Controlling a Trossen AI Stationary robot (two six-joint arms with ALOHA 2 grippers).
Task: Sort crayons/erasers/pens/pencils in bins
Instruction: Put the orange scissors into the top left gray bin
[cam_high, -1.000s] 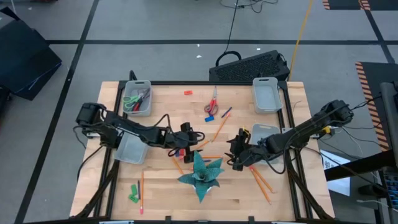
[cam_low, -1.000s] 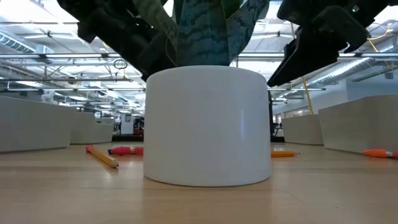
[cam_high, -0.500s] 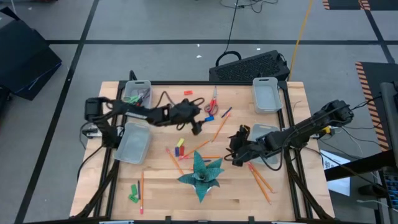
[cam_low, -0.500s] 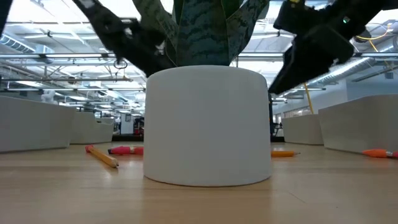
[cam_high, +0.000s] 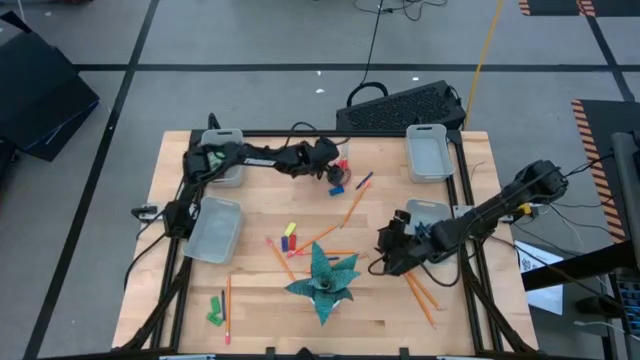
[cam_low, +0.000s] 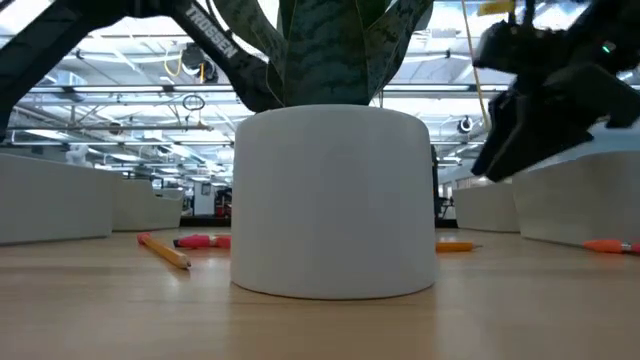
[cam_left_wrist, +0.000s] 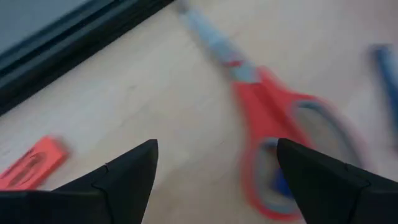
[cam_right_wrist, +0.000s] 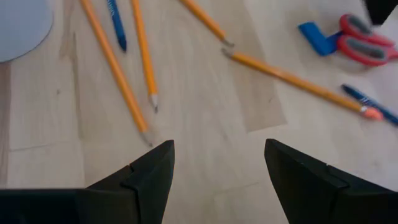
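My left gripper (cam_high: 335, 168) hangs open near the table's far edge, over the red-handled scissors (cam_left_wrist: 280, 143), with a red eraser (cam_left_wrist: 31, 163) beside them. My right gripper (cam_high: 380, 260) is open too and hovers right of the potted plant (cam_high: 322, 280). Its wrist view shows orange pencils (cam_right_wrist: 118, 74) and a dark blue pen (cam_right_wrist: 115, 22) flat on the wood ahead of it. More pencils (cam_high: 420, 290) lie at the near right. The four bins stand at the far left (cam_high: 222, 175), mid left (cam_high: 213, 228), far right (cam_high: 428, 152) and right (cam_high: 425, 212).
The plant's white pot (cam_low: 335, 200) stands near the middle of the table's front. A yellow crayon (cam_high: 291, 230) and a red-and-blue piece (cam_high: 287, 243) lie left of it. Green pieces (cam_high: 215, 310) and a pencil (cam_high: 228, 300) lie at the near left. A blue eraser (cam_right_wrist: 317, 37) lies by the scissors.
My left gripper has swung from the table's middle, just left of the plant, toward the far edge and now hangs over the scissors. My right gripper has shifted a little toward the near right.
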